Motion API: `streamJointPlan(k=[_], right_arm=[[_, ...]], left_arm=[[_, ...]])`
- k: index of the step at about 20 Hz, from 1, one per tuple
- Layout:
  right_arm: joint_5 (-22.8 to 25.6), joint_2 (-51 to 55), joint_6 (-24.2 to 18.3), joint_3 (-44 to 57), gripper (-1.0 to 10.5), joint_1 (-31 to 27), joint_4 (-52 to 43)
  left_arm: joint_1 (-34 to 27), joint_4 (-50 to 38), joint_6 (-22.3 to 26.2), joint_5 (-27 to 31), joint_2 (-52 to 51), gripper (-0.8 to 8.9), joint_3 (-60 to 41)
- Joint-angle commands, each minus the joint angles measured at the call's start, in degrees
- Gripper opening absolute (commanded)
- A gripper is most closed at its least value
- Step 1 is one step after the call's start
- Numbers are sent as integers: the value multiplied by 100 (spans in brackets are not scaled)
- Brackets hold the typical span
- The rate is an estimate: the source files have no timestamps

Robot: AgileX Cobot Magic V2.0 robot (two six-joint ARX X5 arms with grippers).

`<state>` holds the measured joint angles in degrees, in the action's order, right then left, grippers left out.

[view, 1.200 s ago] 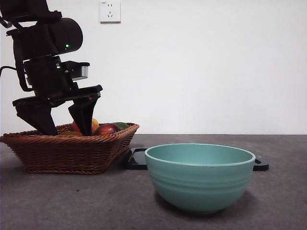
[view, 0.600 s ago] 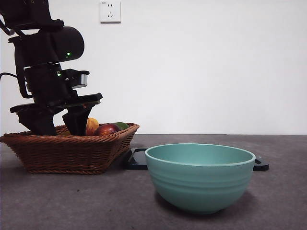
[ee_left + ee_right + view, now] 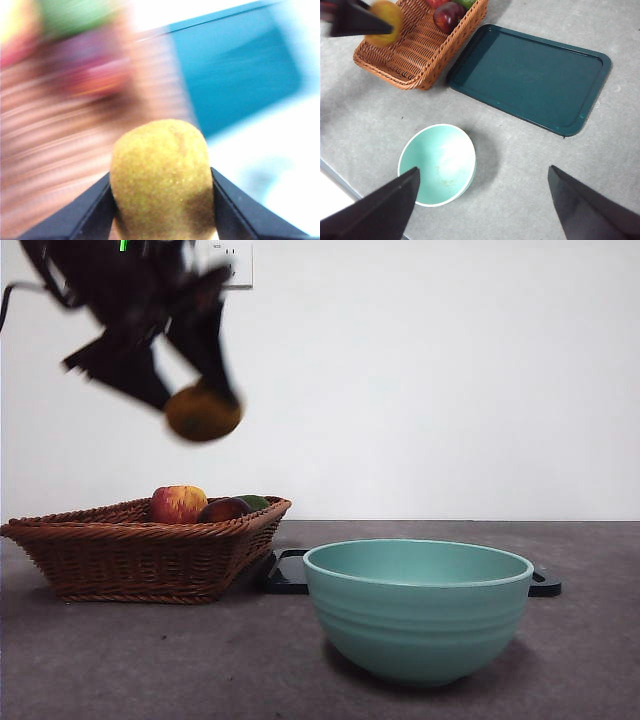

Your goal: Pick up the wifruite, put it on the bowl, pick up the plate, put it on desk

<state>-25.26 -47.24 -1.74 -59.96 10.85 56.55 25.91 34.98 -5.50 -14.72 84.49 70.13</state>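
left gripper [image 3: 195,405] clamped on wifruite [image 3: 203,413], high above wicker basket [image 3: 140,555], blurred. bowl [image 3: 417,608] on desk [image 3: 200,660], beside dark tray [image 3: 530,77]. right gripper [image 3: 482,197] jaws spread wide, off to the side, holding nothing.

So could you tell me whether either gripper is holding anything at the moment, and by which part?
The left gripper holds the wifruite, jaws pressing its two opposite sides. The right gripper is open and empty.
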Motion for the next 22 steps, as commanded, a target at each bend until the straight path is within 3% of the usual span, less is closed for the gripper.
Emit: streamJointPlan(k=[1,8,11,16,22], right_arm=[[76,-24,-42,-118,411,22,-48],[146,-24,-39,-118,411,22,-42],[149,-24,-39,-118,411,22,-39],[146,-24,-42,-118,411,22,-42],[146,-24,-39,-118,411,22,-39]], left_arm=[[566,55,-35,-190,-223,182,125],[2111,-87,98,-136,131,183,125],[2490,-155,181,278,614,183,125],[2841,-391,282,765,1294,183,125],[2988,-651,334,920,1871,185,125]])
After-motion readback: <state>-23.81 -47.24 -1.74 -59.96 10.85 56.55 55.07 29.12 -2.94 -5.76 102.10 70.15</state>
